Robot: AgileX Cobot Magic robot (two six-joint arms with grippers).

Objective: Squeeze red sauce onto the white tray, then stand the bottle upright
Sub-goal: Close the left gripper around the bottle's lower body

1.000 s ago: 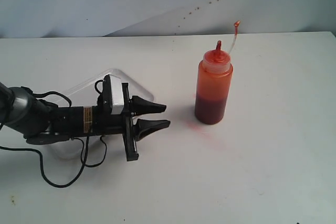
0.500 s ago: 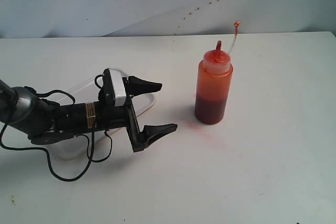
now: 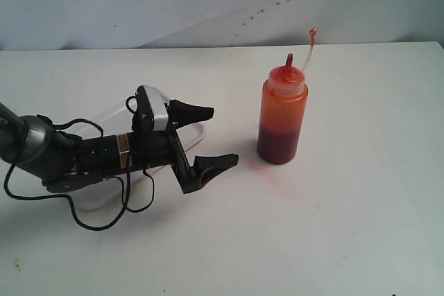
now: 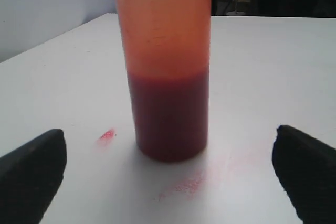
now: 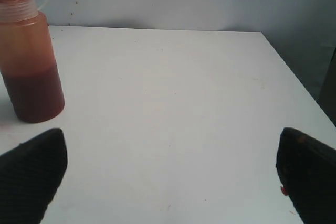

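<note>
The bottle [image 3: 282, 112] stands upright on the table, orange-red and translucent, with dark red sauce filling its lower part and its thin tethered tip sticking up. My left gripper [image 3: 223, 135] lies low just left of it, open wide and empty. In the left wrist view the bottle [image 4: 165, 77] sits straight ahead between the spread fingers [image 4: 31, 174], not touching them. The white tray [image 3: 193, 138] lies under the left arm, mostly hidden. No sauce drops show on it. My right gripper [image 5: 170, 145] is open and empty, with the bottle [image 5: 31, 61] off to one side.
Faint pinkish smears [image 4: 231, 174] mark the table by the bottle's base. Small dark spatter dots [image 3: 262, 10] run across the back wall. Black cables [image 3: 90, 223] loop on the table below the left arm. The right gripper is out of the exterior view.
The left gripper's jaws have spread from partly open to wide open, and it has edged slightly right toward the bottle. The bottle has not moved.
</note>
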